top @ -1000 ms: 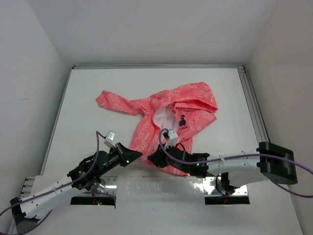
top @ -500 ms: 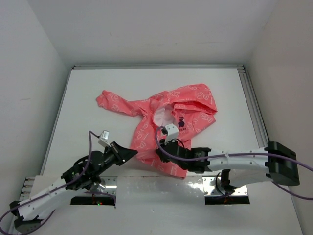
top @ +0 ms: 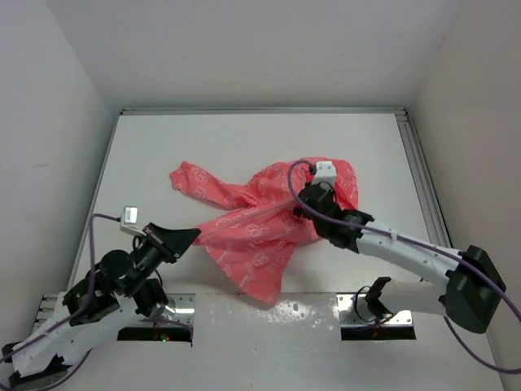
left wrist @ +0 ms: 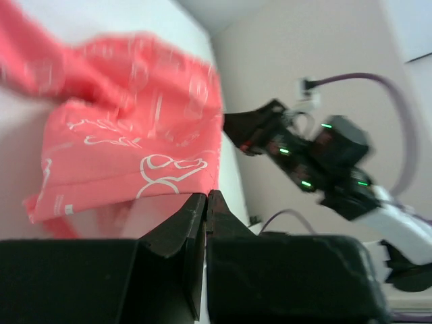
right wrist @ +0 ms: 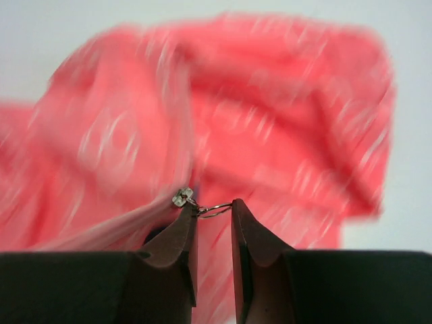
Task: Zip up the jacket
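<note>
Right end effector (right wrist: 212,210) pinches zipper pull (right wrist: 183,197), unseen overhead; left end effector (left wrist: 206,197) clamps jacket (top: 256,236).

White table (top: 163,147) under a crumpled coral-pink jacket (top: 254,244), sleeve outstretched leftward.

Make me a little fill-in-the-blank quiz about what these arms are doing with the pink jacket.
1. ____ robot arms hold the jacket at once.
2. The right gripper pinches the small metal ring hooked to the jacket's ____.
3. The left gripper grips the fabric with its fingers ____.
4. The table underneath is coloured ____.

Missing words: Two; zipper; shut; white.
</note>
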